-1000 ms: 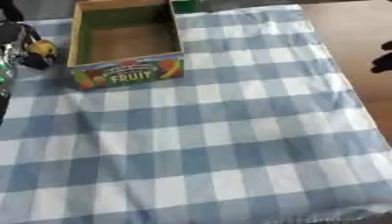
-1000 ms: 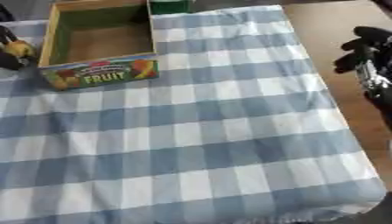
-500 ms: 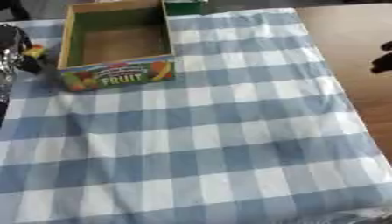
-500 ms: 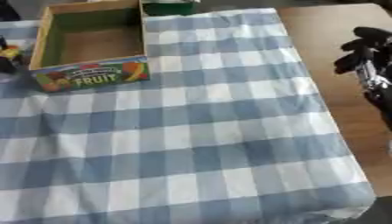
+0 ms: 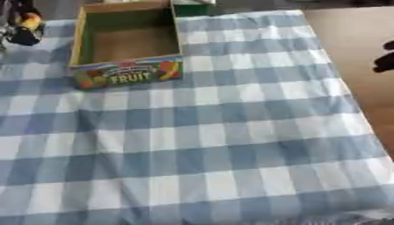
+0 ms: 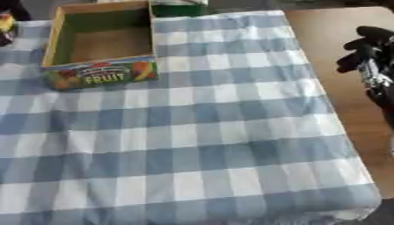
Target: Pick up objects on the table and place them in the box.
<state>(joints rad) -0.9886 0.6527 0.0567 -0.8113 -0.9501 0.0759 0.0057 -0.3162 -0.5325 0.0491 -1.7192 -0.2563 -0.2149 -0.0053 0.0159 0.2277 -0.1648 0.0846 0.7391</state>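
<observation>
While left hand (image 5: 23, 27) curls round a small yellow object (image 5: 31, 19), open-topped FRUIT box (image 5: 127, 75), right hand (image 6: 368, 52) open, holding nothing

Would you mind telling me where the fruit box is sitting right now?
The fruit box sits at the far left of the checked tablecloth, its printed side facing the robot. The left hand is just beyond its far-left corner.

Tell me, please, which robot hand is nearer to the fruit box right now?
The left robot hand. It sits just past the fruit box's left wall, by the far-left corner, with something yellow-orange. The right robot hand hangs far off beyond the cloth's right edge.
</observation>
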